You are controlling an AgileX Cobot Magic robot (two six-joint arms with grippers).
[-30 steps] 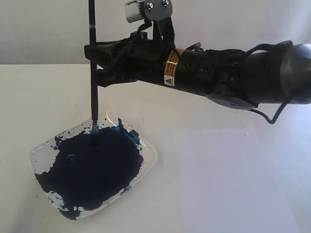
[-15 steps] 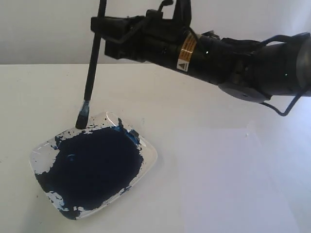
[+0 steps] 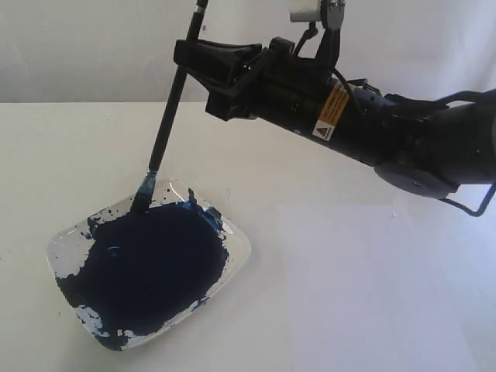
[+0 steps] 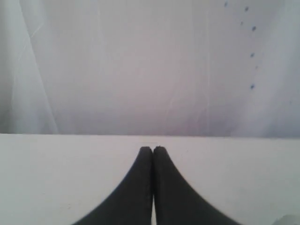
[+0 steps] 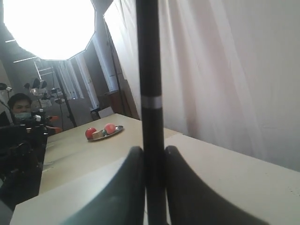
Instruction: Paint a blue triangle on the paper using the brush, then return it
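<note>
Where the right gripper (image 3: 184, 60) meets the brush (image 3: 163, 139), its two black jaws pinch the thin black handle high on its length. The right wrist view shows the same clamp, with fingers (image 5: 129, 178) on either side of the shaft and the silver band (image 5: 151, 101) just beyond them.

From that grip the brush leans, its handle end toward 1 o'clock and its blue-stained tip (image 3: 142, 200) toward 7 o'clock, the silvery ferrule just above the tip. The tip sits at the 12 o'clock rim of the paint dish (image 3: 239, 246), at the edge of the dark-blue paint pool (image 3: 151, 263). Whether the bristles touch paint I cannot tell.

The dish, clear and splattered, occupies the 8 o'clock part of the exterior view on the cream table (image 3: 62, 155). At 3 o'clock of the dish, just beside it, lies the paper (image 3: 380, 294), a white sheet filling the 4 to 5 o'clock part of that view beneath the right arm, which reaches in from 3 o'clock.

The left gripper (image 4: 153, 151) has its jaws pressed together above the table, facing a white curtain (image 4: 140, 70).

Far behind the brush, the right wrist view takes in a plate of fruit (image 5: 104, 132) on another table, a masked person (image 5: 21, 105) and a bright lamp (image 5: 47, 28).
</note>
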